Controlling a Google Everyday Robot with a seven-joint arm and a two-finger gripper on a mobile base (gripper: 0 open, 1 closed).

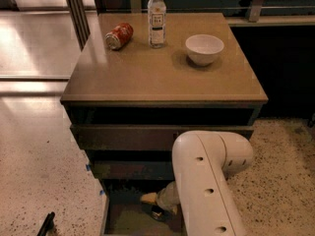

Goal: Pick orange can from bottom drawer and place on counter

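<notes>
The bottom drawer (123,221) is pulled open at the foot of the dark cabinet, showing its olive-green floor. My gripper (156,201) reaches down into it from the right, at the end of my white arm (206,181). A small dark thing (158,213) lies right under the gripper; I cannot tell whether it is the orange can or whether the gripper touches it. My arm hides the drawer's right part. The tan counter (147,77) is the cabinet's top.
On the counter's far side lie a red-orange can (119,35) on its side, an upright water bottle (156,17) and a white bowl (204,48). Two wider dark drawer fronts (123,136) sit above the open drawer. Speckled floor lies left; a black object (47,224) is at bottom left.
</notes>
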